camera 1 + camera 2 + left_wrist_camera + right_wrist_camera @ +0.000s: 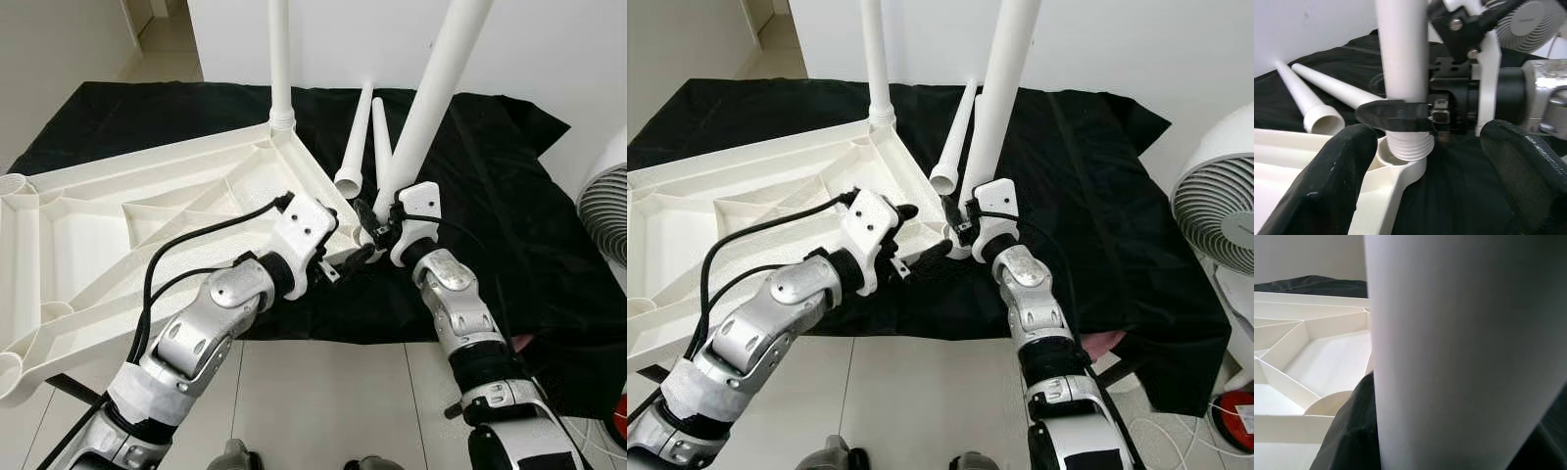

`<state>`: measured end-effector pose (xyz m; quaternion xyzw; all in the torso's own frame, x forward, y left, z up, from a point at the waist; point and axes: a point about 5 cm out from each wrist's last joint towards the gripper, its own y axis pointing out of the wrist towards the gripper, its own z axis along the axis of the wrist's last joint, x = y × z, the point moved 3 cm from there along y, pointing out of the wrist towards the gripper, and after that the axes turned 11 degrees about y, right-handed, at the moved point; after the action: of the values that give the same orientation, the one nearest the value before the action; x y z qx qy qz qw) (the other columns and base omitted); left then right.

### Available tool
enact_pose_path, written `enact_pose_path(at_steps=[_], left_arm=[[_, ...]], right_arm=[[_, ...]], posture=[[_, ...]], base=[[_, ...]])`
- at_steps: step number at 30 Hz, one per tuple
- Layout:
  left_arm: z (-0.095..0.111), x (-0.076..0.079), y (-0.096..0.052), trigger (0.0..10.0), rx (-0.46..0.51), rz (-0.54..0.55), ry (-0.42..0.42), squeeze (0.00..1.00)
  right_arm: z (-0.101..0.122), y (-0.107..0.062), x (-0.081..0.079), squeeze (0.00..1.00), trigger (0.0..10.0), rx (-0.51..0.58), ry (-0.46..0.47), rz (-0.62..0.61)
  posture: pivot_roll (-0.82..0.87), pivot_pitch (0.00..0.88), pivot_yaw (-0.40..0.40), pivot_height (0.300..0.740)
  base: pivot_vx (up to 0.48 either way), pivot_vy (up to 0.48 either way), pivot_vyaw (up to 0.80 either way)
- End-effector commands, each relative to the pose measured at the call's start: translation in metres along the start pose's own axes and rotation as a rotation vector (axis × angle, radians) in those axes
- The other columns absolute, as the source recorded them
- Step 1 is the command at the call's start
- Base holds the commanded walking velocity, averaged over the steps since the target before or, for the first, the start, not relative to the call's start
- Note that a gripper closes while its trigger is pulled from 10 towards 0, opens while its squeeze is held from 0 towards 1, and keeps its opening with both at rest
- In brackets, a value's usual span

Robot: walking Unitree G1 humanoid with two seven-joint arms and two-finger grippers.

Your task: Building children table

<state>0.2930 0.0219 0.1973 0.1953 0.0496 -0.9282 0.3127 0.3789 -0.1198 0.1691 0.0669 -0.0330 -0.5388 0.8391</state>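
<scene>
At the near right corner of the upturned table top (147, 230), the right gripper (1400, 115) is clamped round the leg (431, 93) just above its threaded end, which sits in, or perhaps only just over, the corner socket (1400, 166). The leg's long axis leans up and away to the right rather than standing plumb like the far fitted leg (280, 59). The left gripper (345, 262) hangs open just beside the socket; two spare legs (364, 137) lie beyond on the black cloth (509, 196).

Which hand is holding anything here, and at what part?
The right hand grips the white table leg just above its threaded lower end, at the tabletop's corner socket. The left hand is open, holding nothing.
</scene>
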Motion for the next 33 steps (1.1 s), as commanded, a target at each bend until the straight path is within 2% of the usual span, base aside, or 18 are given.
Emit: enact_pose_path(at_steps=[1,3,9,12,15,17,20,21,25,31,33], left_arm=[[0.002,0.005,-0.001,10.0,0.012,-0.023,0.009,0.00],[-0.001,0.005,-0.001,10.0,-0.007,-0.021,-0.010,0.00],[-0.006,0.002,0.001,10.0,-0.034,0.003,-0.018,0.00],[-0.019,-0.008,0.005,10.0,-0.110,0.080,-0.051,0.00],[-0.027,-0.012,0.007,10.0,-0.158,0.115,-0.076,0.00],[-0.031,-0.014,0.008,10.0,-0.176,0.124,-0.080,0.00],[-0.048,-0.017,0.011,10.0,-0.269,0.145,-0.083,0.00],[-0.048,-0.017,0.011,10.0,-0.269,0.145,-0.083,0.00],[-0.066,-0.023,0.013,10.0,-0.369,0.184,-0.078,0.00],[-0.075,-0.022,0.017,10.0,-0.424,0.182,-0.091,0.00],[-0.076,-0.021,0.022,10.0,-0.437,0.164,-0.068,0.00]], right_arm=[[-0.011,-0.002,0.002,0.00,10.0,-0.040,0.028,-0.005],[0.000,0.002,0.000,0.00,10.0,0.016,0.084,0.000],[0.015,0.005,0.001,0.00,10.0,0.084,0.142,-0.005],[0.039,0.006,0.009,0.00,10.0,0.174,0.184,-0.032],[0.048,0.005,0.016,0.00,10.0,0.206,0.190,-0.049],[0.050,0.005,0.018,0.00,10.0,0.216,0.189,-0.054],[0.059,0.004,0.023,0.00,10.0,0.244,0.191,-0.063],[0.059,0.004,0.023,0.00,10.0,0.244,0.191,-0.063],[0.064,0.003,0.026,0.00,10.0,0.257,0.193,-0.071],[0.065,0.001,0.028,0.00,10.0,0.258,0.189,-0.077],[0.065,0.001,0.029,0.00,10.0,0.255,0.187,-0.077]], posture=[[-0.06,0.068,0.044,0.740],[-0.05,0.071,0.043,0.740],[-0.05,0.075,0.041,0.740],[-0.05,0.075,0.041,0.740],[-0.06,0.079,0.042,0.740],[-0.06,0.079,0.042,0.740],[-0.06,0.078,0.043,0.740],[-0.06,0.078,0.043,0.740],[-0.07,0.076,0.047,0.740],[-0.08,0.071,0.051,0.740],[-0.09,0.067,0.054,0.740]], base=[[0.000,0.000,0.00],[0.000,0.000,0.00],[0.000,0.000,0.00],[0.000,0.000,0.00],[0.000,0.000,0.00],[0.000,0.000,0.00],[0.000,0.000,0.00],[0.000,0.000,0.00],[0.000,0.000,0.00],[0.000,0.000,0.00],[0.000,0.000,0.00]])
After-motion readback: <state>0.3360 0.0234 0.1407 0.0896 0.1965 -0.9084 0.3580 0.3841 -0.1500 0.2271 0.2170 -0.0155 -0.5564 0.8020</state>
